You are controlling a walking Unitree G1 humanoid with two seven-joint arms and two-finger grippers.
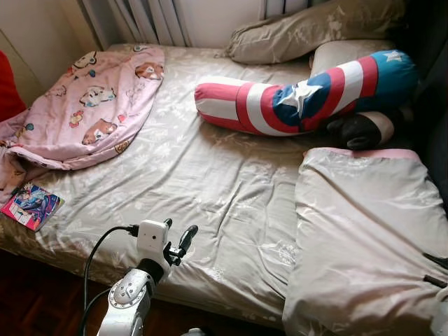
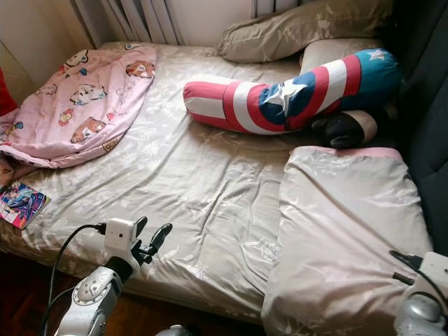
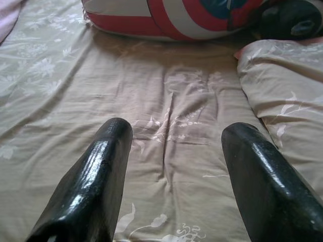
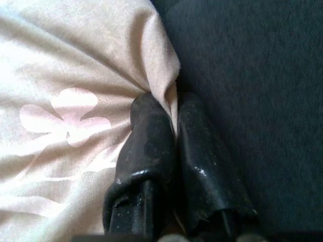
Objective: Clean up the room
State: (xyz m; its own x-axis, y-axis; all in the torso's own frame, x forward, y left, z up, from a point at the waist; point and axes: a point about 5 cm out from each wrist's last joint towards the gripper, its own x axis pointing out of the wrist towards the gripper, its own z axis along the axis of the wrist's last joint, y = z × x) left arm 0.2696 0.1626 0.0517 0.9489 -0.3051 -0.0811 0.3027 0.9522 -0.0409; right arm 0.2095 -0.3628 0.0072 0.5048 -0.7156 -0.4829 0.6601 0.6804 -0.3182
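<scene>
Beige bed sheet [image 1: 210, 182] | left gripper [image 3: 174, 151] apart | right gripper [image 4: 174, 131] pinching quilt [image 1: 364, 231]

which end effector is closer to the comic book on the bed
Left. The left end effector hovers open over the bed's near edge, across a stretch of sheet from the comic book. The right end effector pinches the folded quilt at the far side.

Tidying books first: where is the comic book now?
The comic book lies at the bed's near-left corner in the head views, just below the pink cartoon blanket.
</scene>
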